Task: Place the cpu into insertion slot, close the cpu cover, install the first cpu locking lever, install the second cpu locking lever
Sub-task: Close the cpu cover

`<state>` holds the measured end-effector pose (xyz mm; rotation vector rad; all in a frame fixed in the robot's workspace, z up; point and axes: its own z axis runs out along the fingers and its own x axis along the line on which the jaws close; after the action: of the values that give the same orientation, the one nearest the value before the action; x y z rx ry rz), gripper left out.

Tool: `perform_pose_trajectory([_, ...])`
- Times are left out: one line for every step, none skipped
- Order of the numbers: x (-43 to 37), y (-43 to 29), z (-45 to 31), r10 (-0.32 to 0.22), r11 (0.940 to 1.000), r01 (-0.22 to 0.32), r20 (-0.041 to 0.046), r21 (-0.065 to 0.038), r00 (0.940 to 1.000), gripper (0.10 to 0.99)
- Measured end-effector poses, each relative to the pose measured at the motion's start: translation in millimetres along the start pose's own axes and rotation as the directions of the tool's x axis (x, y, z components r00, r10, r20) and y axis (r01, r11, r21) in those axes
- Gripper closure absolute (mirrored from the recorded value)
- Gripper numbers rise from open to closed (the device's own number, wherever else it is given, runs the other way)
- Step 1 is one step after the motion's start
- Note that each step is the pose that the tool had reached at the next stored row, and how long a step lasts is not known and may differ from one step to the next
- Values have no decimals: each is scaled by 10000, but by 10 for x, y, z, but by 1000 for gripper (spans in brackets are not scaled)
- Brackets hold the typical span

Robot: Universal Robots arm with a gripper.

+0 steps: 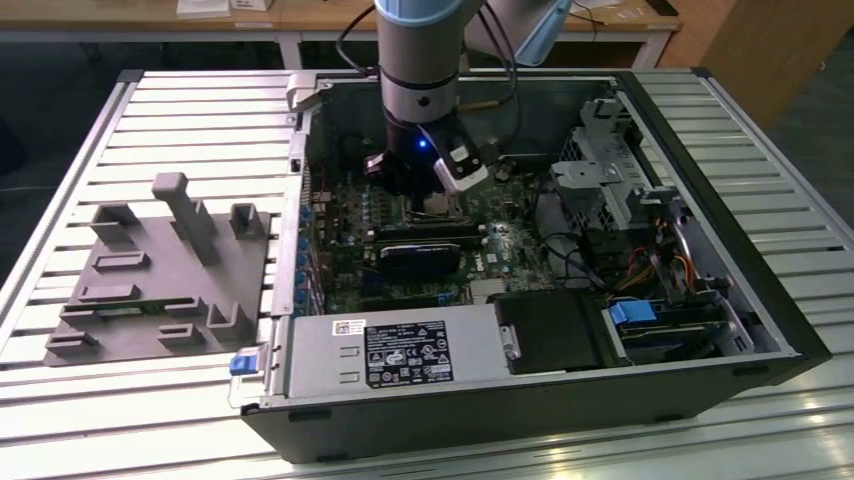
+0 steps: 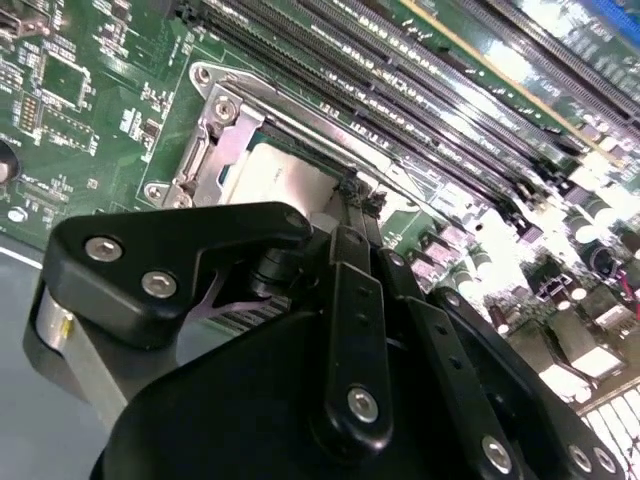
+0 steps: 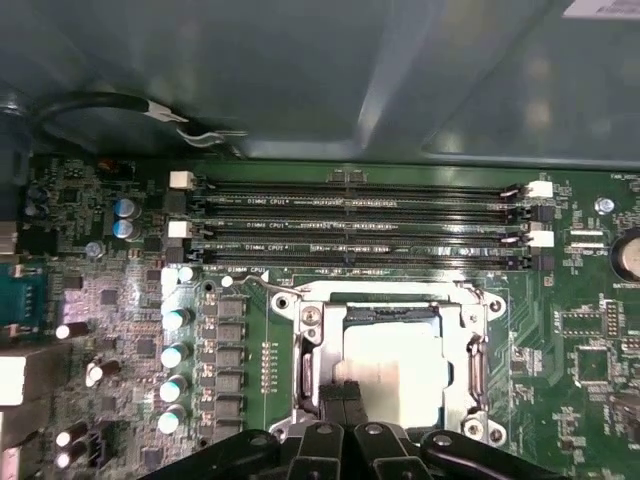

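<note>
While the exterior view shows the arm [image 1: 420,60] reaching into an open computer case [image 1: 534,415] on the slatted table [image 1: 200,100], both wrist views show the cpu [image 3: 395,365] lying in the insertion slot [image 3: 385,316], with the cpu cover [image 3: 476,365] flat around it. The hand [image 3: 345,400] has its fingers drawn together at the cpu's edge, and whether they pinch anything cannot be told.

Both wrist views close above cpu [image 3: 400,362]

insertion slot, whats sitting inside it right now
The cpu, pale metal top up, lies inside the insertion slot. The pincer covers one edge of it; whatever lies beneath the chip is hidden.
</note>
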<state>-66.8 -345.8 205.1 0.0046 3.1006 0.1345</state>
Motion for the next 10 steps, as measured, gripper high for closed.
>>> perform_pose_trajectory([-1,1,-15,0,10000,0,0,7,10000,984])
perform_pose_trajectory([-1,2,-28,-1,10000,1,-2,12,10000,984])
perform_pose_trajectory([-1,3,-29,0,10000,0,0,10,10000,984])
perform_pose_trajectory([-1,3,-29,-6,10000,6,0,10,10000,984])
perform_pose_trajectory([-1,3,-29,-32,10000,32,-2,8,10000,984])
perform_pose_trajectory([-1,2,-28,-118,9999,118,-10,6,9999,984])
perform_pose_trajectory([-1,2,-28,-231,9997,231,-20,3,9997,984])
perform_pose_trajectory([0,2,-28,-304,9995,304,-27,0,9995,984])
perform_pose_trajectory([0,3,-27,-341,9994,341,-30,-2,9994,984])
perform_pose_trajectory([3,8,-25,-358,9994,358,-31,-4,9994,984])
